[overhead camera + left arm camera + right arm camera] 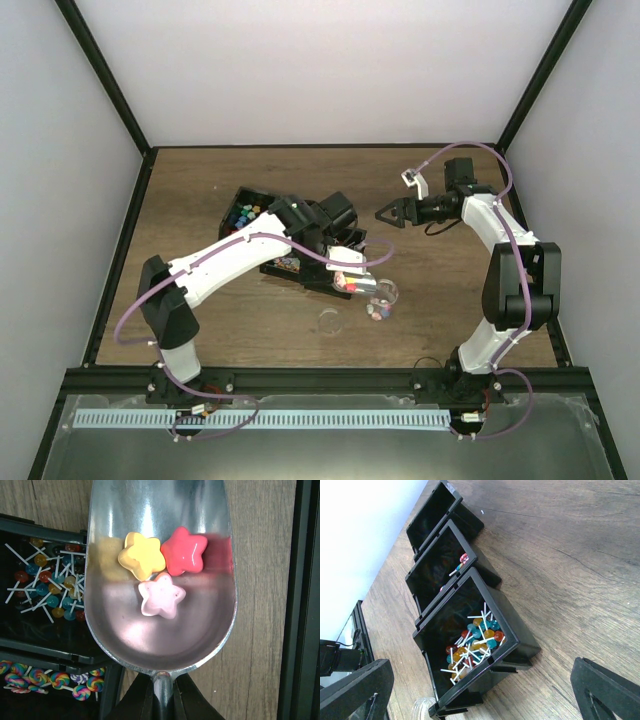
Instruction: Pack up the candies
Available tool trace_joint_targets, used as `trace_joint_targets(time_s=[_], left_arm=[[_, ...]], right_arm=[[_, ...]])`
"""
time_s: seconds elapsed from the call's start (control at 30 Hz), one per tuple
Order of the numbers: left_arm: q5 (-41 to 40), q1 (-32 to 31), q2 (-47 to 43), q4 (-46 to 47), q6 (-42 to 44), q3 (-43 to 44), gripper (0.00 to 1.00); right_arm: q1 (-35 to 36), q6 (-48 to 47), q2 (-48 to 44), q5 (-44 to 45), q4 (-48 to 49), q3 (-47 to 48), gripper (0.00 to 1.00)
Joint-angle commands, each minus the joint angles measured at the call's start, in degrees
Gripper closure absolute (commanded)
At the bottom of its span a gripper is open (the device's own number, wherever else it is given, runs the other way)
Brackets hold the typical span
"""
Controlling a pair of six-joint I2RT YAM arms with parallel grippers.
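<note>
Three star candies (161, 592) in scoop (160, 640) — left hand (161, 707) gripping it, lollipops (472, 645) in black bin (522, 650), right hand (385, 214) open

Robot lab test cell, white panel walls (300, 60), black frame (320, 381), wooden tabletop (200, 170)

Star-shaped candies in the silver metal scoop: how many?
3: a yellow star upper left, a red star touching it at upper right, a pale pink star just below them. None seems hidden.

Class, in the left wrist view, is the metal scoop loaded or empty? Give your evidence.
Loaded. In the scoop lie three star-shaped sweets: a yellow candy, a red candy and a pale pink candy.
</note>
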Motion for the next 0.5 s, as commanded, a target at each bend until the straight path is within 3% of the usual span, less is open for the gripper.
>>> trace_joint_targets(time_s=[0.0, 0.47], left_arm=[[-0.5, -0.4, 1.2, -1.0, -0.1, 2.0, 0.96], [-2.3, -1.8, 4.0, -5.3, -0.7, 8.6, 0.96]], right_arm=[[-0.5, 0.4, -1.8, -1.4, 0.4, 0.6, 0.00], [-0.5, 0.4, -1.7, -1.5, 0.8, 0.4, 0.00]])
